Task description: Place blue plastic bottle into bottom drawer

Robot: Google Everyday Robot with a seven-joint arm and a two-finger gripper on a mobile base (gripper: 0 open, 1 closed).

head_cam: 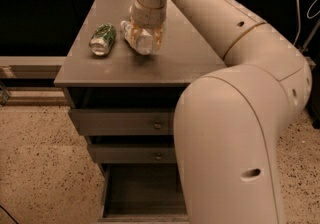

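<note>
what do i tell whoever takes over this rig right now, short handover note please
claw: down at the blue plastic bottle, which lies on its side on the cabinet top; cannot tell whether the bottle is gripped.
green can: lying on the same top, left of the bottle in the camera view, apart from it.
bottom drawer: pulled open, nothing seen inside. The two upper drawers are shut.
Done: drawer open, claw at the bottle.
Left: secure the bottle, lift it, carry it down and put it into the bottom drawer.
</note>
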